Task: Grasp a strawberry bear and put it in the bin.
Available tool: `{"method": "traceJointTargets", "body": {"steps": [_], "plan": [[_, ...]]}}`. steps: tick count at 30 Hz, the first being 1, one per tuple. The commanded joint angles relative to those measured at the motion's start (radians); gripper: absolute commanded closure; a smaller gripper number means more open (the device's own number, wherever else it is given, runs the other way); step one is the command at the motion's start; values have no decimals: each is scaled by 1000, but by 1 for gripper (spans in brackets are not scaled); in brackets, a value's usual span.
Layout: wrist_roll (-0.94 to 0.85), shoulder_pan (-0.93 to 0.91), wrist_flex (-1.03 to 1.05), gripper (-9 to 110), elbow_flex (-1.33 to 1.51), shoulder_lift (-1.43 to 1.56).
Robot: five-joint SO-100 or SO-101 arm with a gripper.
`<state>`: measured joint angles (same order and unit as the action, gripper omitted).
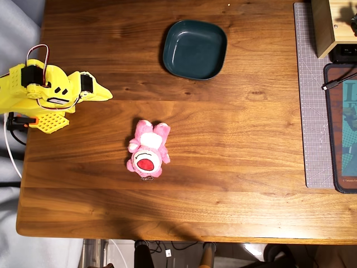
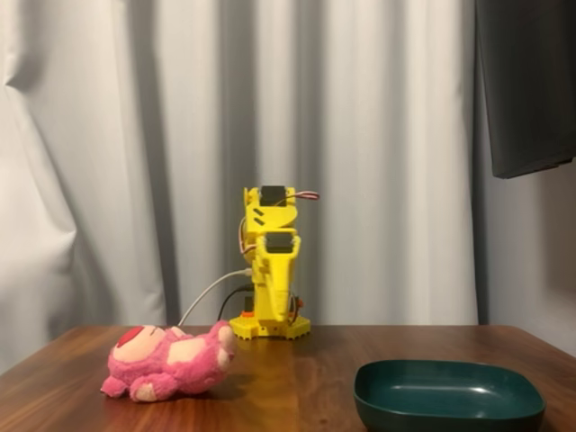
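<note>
The strawberry bear (image 1: pixel 148 148), a fuzzy pink plush with a big red nose, lies on its back on the wooden table, left of centre in the overhead view. In the fixed view the strawberry bear (image 2: pixel 171 362) is at the left front. The bin (image 1: pixel 194 50), a dark teal dish, sits empty towards the table's far side; in the fixed view the bin (image 2: pixel 447 391) is at the right front. My yellow gripper (image 1: pixel 107 96) is folded over the arm's base at the left edge, shut and holding nothing, well apart from the bear. From the fixed view the gripper (image 2: pixel 274 304) points down towards the camera.
A grey cutting mat (image 1: pixel 312 111) runs along the right side, with a wooden box (image 1: pixel 326 25) and a dark printed pad (image 1: pixel 341 128) on it. A white cable (image 2: pixel 209 297) leaves the arm's base. White curtains (image 2: pixel 135 162) hang behind the table.
</note>
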<state>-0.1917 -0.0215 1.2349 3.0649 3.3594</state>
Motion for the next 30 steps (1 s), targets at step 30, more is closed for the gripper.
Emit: {"method": "traceJointTargets", "body": {"steps": [30], "plan": [[74, 272, 259, 68, -1284, -1393]]}}
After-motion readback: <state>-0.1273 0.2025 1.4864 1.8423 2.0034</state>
